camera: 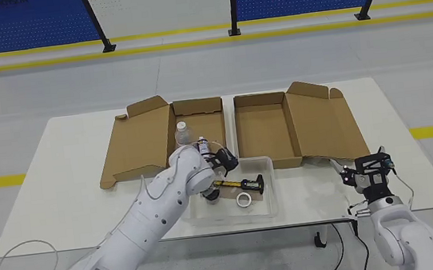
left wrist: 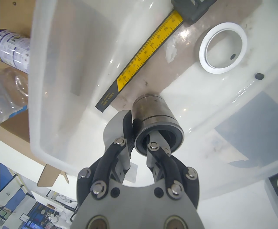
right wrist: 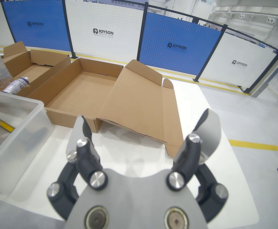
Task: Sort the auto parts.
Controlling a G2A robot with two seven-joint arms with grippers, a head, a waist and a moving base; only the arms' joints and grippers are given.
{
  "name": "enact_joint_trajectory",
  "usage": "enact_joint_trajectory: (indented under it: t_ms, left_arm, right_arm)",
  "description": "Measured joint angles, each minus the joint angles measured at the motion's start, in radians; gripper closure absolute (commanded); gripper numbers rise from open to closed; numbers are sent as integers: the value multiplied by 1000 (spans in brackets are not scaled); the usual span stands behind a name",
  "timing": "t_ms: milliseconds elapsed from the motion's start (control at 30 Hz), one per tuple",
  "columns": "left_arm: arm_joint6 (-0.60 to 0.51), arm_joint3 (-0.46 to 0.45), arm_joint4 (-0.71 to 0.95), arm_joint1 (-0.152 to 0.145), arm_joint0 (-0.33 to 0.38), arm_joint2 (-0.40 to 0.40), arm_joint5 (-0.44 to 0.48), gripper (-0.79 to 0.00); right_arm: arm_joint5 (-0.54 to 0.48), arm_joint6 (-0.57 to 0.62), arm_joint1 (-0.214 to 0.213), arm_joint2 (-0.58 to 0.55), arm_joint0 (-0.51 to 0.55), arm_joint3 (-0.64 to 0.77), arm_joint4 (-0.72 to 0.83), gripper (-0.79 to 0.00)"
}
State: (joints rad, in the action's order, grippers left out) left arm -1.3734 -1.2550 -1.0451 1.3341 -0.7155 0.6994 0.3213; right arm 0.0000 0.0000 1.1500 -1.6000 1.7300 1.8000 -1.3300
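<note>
Left gripper (left wrist: pixel 142 134): I find it inside the bin (camera: pixel 270 185), clamped on the bearing (left wrist: pixel 155 115). One finger sits in the bore and the other presses the outer wall.
Bearing: a dark steel cylinder, tilted, over the bin floor. I cannot tell whether its far end touches that floor.
Caliper (left wrist: pixel 141 56): it lies flat on the bin floor, the end of its yellow scale just beside the bearing.
Ring (left wrist: pixel 223 47): silver, flat on the bin floor, apart from the bearing, with a small black screw (left wrist: pixel 259 76) near it.
Right gripper (right wrist: pixel 144 118): I see the fingers spread wide with nothing held, above the table (camera: pixel 60 177) to the right of the bin.
Left box (camera: pixel 141 143): open cardboard, behind the bin, with two bottles (left wrist: pixel 13 49) inside.
Right box (camera: pixel 265 133): open cardboard, behind the bin.
</note>
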Motion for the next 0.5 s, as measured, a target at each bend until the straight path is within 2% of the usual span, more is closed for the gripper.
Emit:
enact_joint_trajectory:
  t_ms: [267,500]
  left_arm:
    - [-16,-132,43,-22,-23,90,-41,0]
    - [-36,-246,169,-42,-59,172,9,0]
  right_arm:
    - [0,0,0,0,0,0,0,-785]
    - [0,0,0,0,0,0,0,-785]
